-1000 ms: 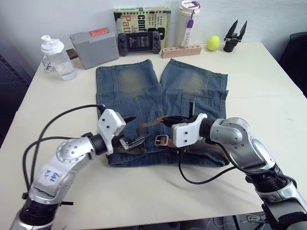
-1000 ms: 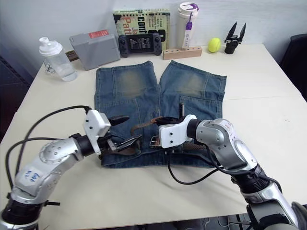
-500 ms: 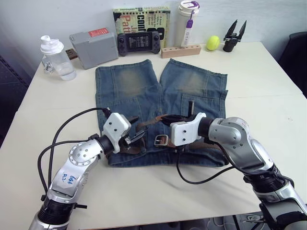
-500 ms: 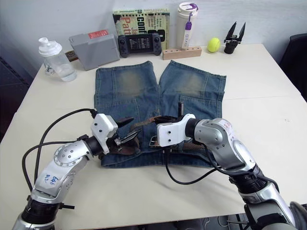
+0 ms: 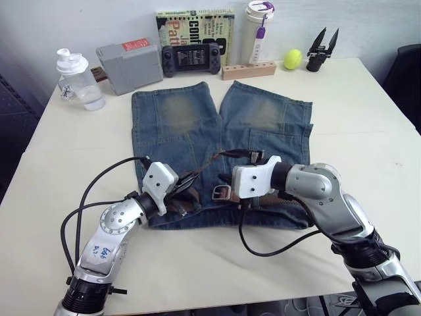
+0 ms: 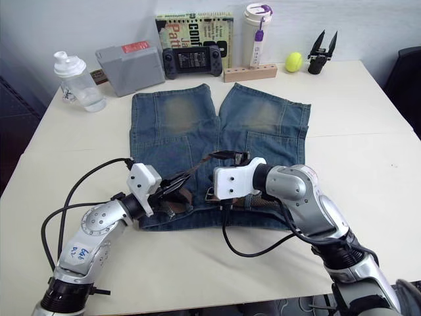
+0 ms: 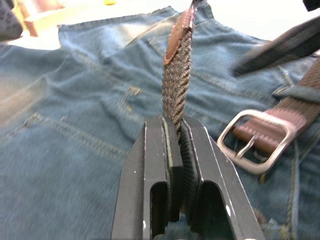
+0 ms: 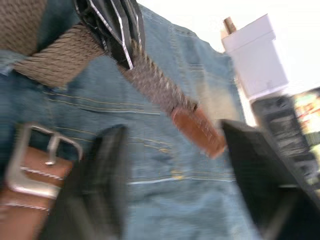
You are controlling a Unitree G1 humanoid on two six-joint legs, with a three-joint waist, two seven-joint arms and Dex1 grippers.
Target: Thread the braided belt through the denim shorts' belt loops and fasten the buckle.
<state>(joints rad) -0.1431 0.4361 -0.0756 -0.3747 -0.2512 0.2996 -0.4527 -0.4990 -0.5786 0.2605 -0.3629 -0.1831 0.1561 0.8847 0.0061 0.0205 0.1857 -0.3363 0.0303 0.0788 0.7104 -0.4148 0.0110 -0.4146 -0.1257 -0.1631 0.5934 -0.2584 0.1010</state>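
The left hand (image 7: 176, 137) pinches the braided belt (image 7: 177, 75) near its leather tip, above the denim shorts (image 5: 197, 125) on the counter (image 5: 368, 131). The right hand (image 8: 172, 150) is spread beside the buckle (image 7: 257, 137).

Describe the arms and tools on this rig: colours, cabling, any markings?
Both arms are silver-grey metal with rounded joint housings. Each wrist carries a white boxy block ahead of a black two-fingered tool: left tool, right tool. Black cables loop loosely from each wrist. The left arm bears a white sticker with blue handwriting.
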